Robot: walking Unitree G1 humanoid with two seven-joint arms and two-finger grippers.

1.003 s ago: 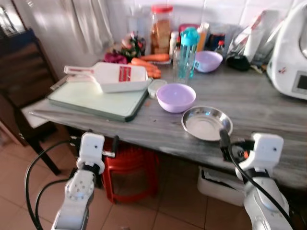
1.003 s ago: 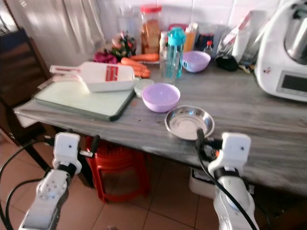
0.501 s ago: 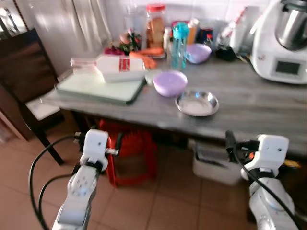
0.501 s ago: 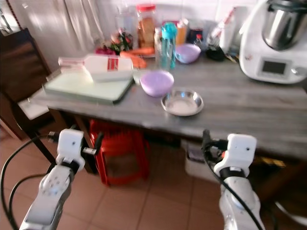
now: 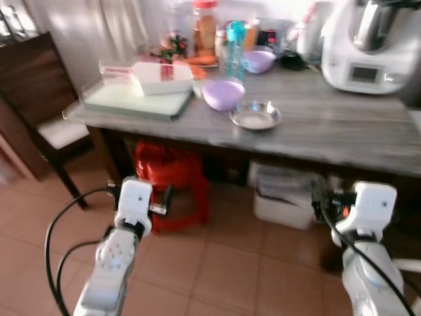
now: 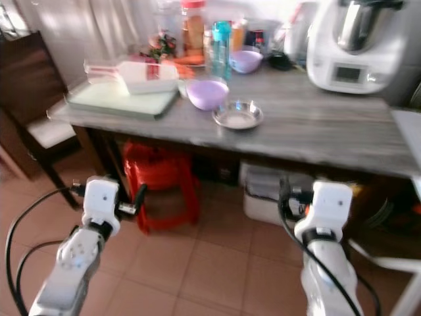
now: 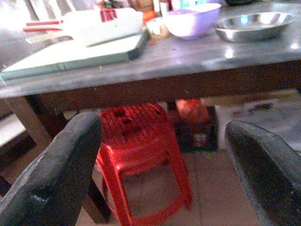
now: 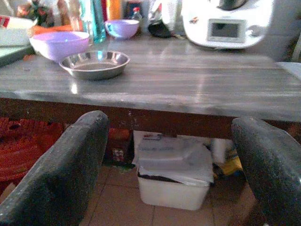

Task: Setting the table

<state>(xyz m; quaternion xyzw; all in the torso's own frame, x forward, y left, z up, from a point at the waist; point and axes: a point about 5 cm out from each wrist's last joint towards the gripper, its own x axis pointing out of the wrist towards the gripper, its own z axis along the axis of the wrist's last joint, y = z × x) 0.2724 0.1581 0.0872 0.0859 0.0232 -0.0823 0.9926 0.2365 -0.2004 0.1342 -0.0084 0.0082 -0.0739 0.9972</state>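
A steel bowl (image 5: 255,117) sits near the front edge of the grey wooden table (image 5: 342,128). A purple bowl (image 5: 223,94) stands just behind it, and a smaller purple bowl (image 5: 258,60) is at the back. My left gripper (image 5: 139,193) hangs open over the floor, at about table-top height, facing the red stool (image 7: 141,136). My right gripper (image 5: 348,201) is also open and a little higher, above table-top height. In the right wrist view its fingers (image 8: 61,174) frame the white box under the table at a distance. Both grippers hold nothing.
A green cutting board (image 5: 135,100) with a white slicer (image 5: 161,76) lies at the table's left end. Bottles, jars and carrots line the back, and a white kitchen machine (image 5: 368,39) stands back right. A white box (image 5: 283,197) sits under the table. A dark chair (image 5: 39,92) stands left.
The whole view has drawn back from the table, so the table and bowls now look farther and smaller. Both grippers stay open.
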